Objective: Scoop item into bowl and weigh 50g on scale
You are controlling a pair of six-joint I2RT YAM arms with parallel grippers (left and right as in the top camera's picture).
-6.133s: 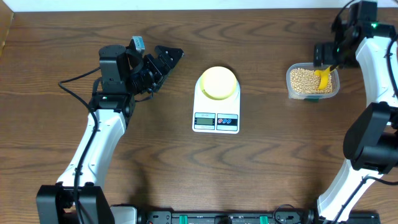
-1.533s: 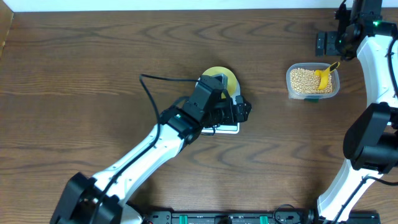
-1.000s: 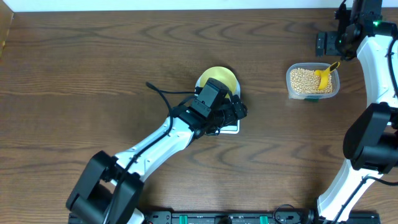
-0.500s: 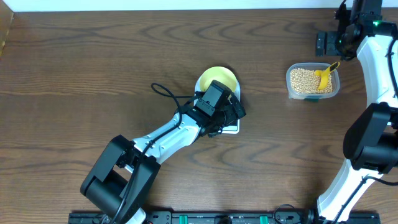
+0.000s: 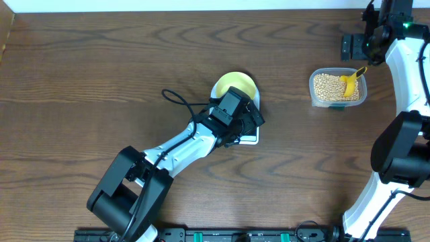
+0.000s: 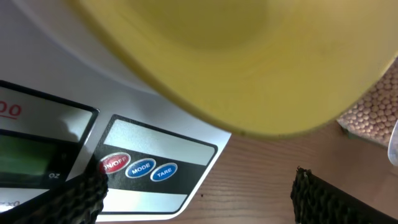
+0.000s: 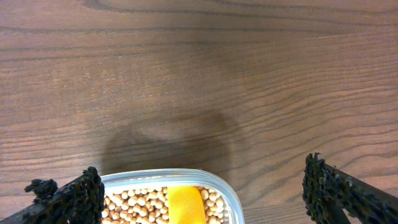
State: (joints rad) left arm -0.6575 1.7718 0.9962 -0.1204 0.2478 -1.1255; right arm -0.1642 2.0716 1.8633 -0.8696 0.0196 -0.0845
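The pale-yellow bowl (image 5: 236, 83) sits on the white scale (image 5: 250, 140) at mid-table. My left gripper (image 5: 254, 121) is open and hovers low over the scale's front panel. In the left wrist view its left finger is beside the red on/off button (image 6: 115, 165), with the bowl (image 6: 249, 62) filling the top. The tan grains (image 5: 328, 87) lie in a clear container (image 5: 316, 98) at the right, with a yellow scoop (image 5: 351, 81) resting in them. My right gripper (image 5: 354, 46) is open and empty, just behind the container; its wrist view shows the grains (image 7: 134, 205) and scoop (image 7: 185, 205).
The left arm's black cable (image 5: 180, 101) loops over the table left of the scale. The right arm's white links (image 5: 410, 74) run down the right edge. A wall edge (image 5: 201, 5) borders the table's far side.
Over six seconds my left arm swung from just left of the scale down over it. In the last half second it barely moved. The right gripper lifted off the scoop early on and has stayed still.
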